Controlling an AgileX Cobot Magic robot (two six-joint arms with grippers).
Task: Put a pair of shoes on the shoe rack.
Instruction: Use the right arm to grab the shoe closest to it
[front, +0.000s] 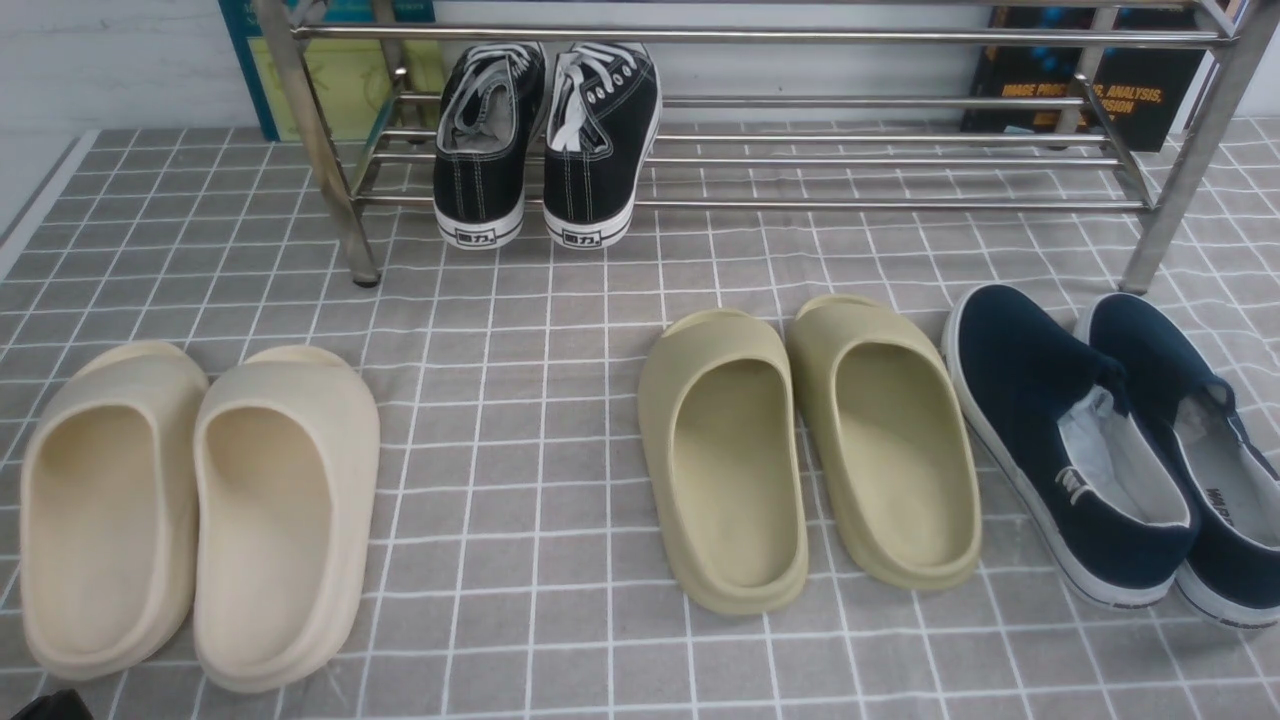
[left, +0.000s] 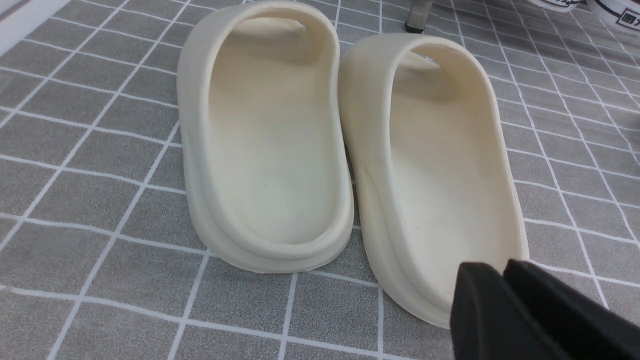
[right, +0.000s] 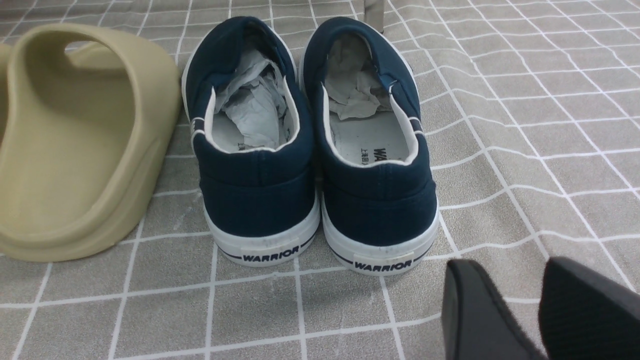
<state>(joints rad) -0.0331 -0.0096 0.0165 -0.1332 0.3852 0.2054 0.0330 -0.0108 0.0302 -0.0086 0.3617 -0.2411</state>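
The pair of navy slip-on shoes stands on the checked cloth at the front right, one shoe (front: 1040, 400) beside the other (front: 1170, 370), toes toward the shoe rack (front: 850, 205). In the right wrist view their heels face me, one shoe (right: 255, 190) next to the other (right: 380, 200), with crumpled paper inside. My right gripper (right: 515, 272) is open and empty, a little behind and to the side of the shoes' heels. My left gripper (left: 500, 270) is shut and empty, hovering just behind the heel of a cream slide (left: 440, 165). Only a dark bit of the left gripper (front: 50, 705) shows in the front view.
Black lace-up sneakers (front: 545, 140) sit on the rack's lower rails at its left end. Two cream slides (front: 190, 500) lie front left and two olive slides (front: 800, 440) in the middle, one (right: 75, 145) close beside the navy shoes. Rack legs (front: 340, 200) stand on the cloth.
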